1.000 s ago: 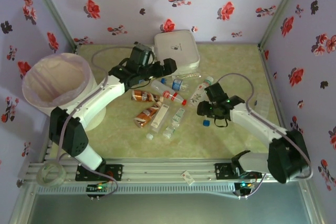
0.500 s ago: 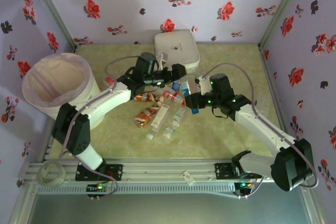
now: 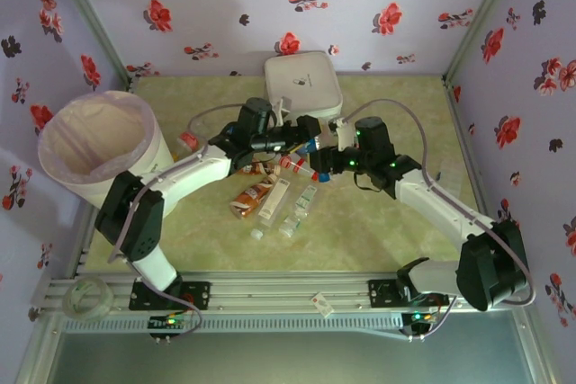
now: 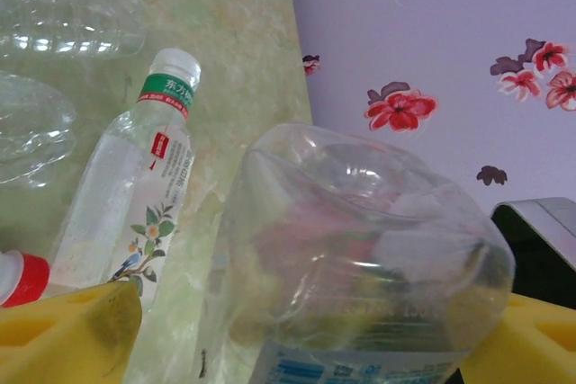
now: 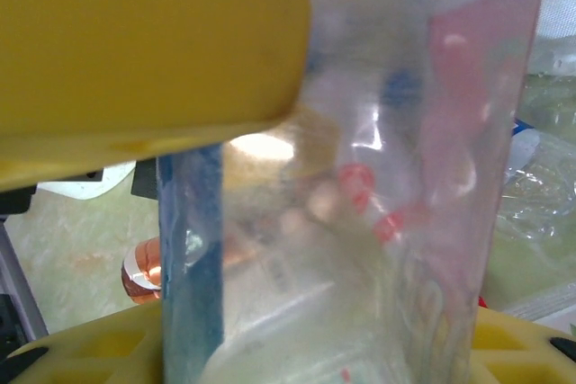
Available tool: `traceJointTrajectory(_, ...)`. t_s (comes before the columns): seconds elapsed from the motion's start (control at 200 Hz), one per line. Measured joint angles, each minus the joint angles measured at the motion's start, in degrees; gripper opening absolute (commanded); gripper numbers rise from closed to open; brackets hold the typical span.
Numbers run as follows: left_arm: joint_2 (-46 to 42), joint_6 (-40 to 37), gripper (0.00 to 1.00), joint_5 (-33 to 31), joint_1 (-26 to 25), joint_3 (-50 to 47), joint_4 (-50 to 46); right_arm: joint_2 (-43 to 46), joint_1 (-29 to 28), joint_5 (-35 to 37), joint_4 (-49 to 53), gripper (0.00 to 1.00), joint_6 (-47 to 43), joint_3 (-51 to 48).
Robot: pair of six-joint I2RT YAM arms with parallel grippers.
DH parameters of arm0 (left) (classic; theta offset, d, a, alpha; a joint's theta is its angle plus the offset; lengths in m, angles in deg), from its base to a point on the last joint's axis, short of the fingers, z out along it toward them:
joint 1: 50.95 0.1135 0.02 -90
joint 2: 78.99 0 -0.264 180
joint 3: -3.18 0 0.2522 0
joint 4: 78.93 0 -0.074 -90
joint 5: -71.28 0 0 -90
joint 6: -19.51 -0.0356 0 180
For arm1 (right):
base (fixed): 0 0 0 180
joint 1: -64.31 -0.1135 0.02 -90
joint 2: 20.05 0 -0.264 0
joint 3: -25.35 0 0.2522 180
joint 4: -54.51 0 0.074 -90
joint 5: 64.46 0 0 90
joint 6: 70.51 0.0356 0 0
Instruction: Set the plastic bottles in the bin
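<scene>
Clamped tight with the right claw (image 5: 270,222) on a clear bottle (image 5: 378,177), right by the heap of bottles (image 3: 270,195) mid-table. Spread wide with the left claw (image 4: 301,330) around the same bottle (image 4: 360,249), gap at one pad, so no grip yet. Squeeze evenly, low on the body. Crowded, wrists almost touching: lift one arm at a time. Then left across open table (image 3: 207,222) to the bin (image 3: 160,161), clearing its rim. Mind the white box (image 3: 301,83) behind.

White arms (image 3: 193,168), black joints (image 3: 126,222), yellow pincer pads (image 4: 72,330).
</scene>
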Motion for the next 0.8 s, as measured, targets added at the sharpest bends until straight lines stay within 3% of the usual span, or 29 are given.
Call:
traceJointTrajectory(0.08, 0.48, 0.74, 0.66, 0.04, -0.11, 0.0, 1.7, -0.37, 0.15, -0.39, -0.2, 0.55, 0.7, 0.0)
traceJointTrajectory(0.235, 0.81, 1.18, 0.63, 0.0, -0.26, 0.04, 2.54, -0.66, 0.37, -0.37, -0.26, 0.59, 0.98, -0.02)
traceJointTrajectory(0.43, 1.25, 0.44, 0.61, -0.74, -0.26, 1.16, 0.48, -0.48, 1.09, -1.49, -0.61, 0.94, 1.75, 0.0)
traceJointTrajectory(0.795, 2.64, -8.96, 0.5, -4.35, 4.48, 15.74, -15.56, 9.2, 10.21, -5.05, 0.35, 0.97, 3.02, -0.04)
